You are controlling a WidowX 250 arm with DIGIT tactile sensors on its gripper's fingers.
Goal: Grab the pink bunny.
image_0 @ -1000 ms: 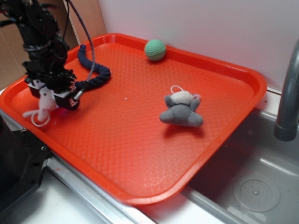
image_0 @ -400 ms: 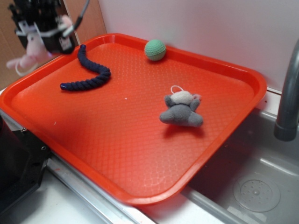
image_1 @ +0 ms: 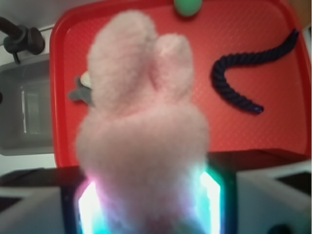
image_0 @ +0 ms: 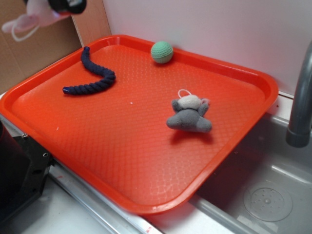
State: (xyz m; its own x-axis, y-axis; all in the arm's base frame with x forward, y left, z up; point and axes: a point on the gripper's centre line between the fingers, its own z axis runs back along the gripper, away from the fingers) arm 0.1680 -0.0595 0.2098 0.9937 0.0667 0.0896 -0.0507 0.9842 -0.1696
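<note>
Sink point(image_0: 273, 190): grey basin right of and below the tray, faucet post point(image_0: 301, 97) upright at the right edge.
Tray point(image_0: 146, 207): large, red, raised rim all round; seen whole from the exterior view, partly blocked by plush in the wrist view point(image_1: 63, 87).
Rope point(image_0: 95, 75): dark blue, curved, lying on the tray's far left part; clear in both views point(image_1: 243, 73).
Grey plush animal point(image_0: 189, 116): lying right of tray centre; in the wrist view only a sliver point(image_1: 78, 90) peeks out beside the bunny.
Green ball point(image_0: 162, 51): against the far rim; cut off at the top edge of the wrist view point(image_1: 187, 6).
Pink bunny point(image_1: 141, 131): clamped in the gripper point(image_1: 146, 204), filling the wrist view; in the exterior view point(image_0: 31, 17) hanging high over the cardboard, outside the tray's left corner, loop cord dangling.
Gripper: closed on the bunny, mostly out of frame at the exterior view's top point(image_0: 66, 5).
Open room: bare tray floor in the middle and near side, well apart from the three items.
</note>
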